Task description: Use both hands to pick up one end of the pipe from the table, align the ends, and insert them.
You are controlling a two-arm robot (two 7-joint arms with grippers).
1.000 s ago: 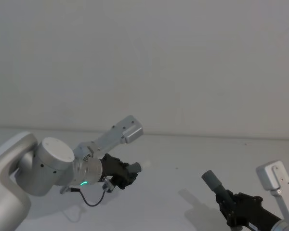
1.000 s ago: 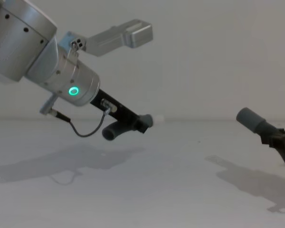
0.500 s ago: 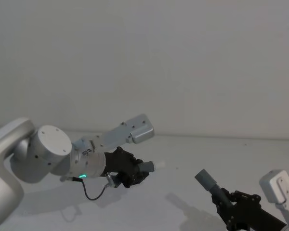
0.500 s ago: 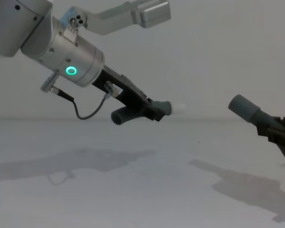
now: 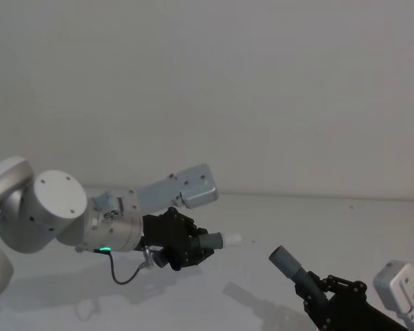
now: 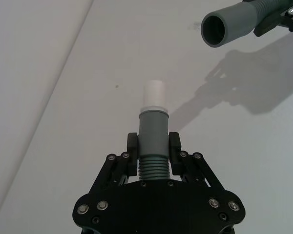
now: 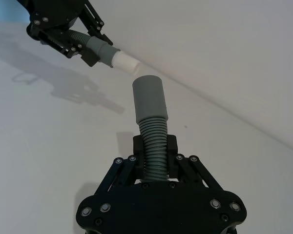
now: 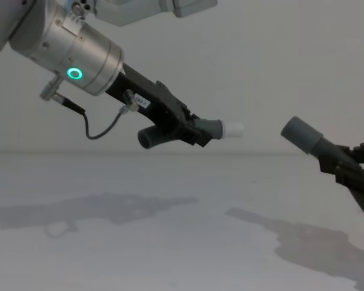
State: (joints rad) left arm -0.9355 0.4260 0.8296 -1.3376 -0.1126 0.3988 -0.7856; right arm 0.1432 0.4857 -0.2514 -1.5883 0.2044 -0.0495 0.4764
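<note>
My left gripper [image 8: 191, 128] is shut on one pipe piece [image 6: 153, 163], held above the table [image 8: 170, 254]. Its grey cuff and narrow white tip [image 8: 233, 129] point toward the right. My right gripper [image 8: 335, 160] is shut on the other ribbed piece [image 7: 154, 146], whose wide grey socket cuff [image 8: 300, 134] angles up and to the left. A short gap separates the two ends, and they are not in line. The left wrist view has the open socket [image 6: 222, 28] ahead of the white tip [image 6: 154, 93]. The head view shows the left gripper [image 5: 196, 245] and the right gripper [image 5: 321, 293].
The white table [image 5: 262, 221] meets a plain pale wall behind. Shadows of both arms lie on the table under the grippers.
The left gripper has carried its piece up and to the right, and the right gripper has moved left. The gap between the white tip and the socket has narrowed.
</note>
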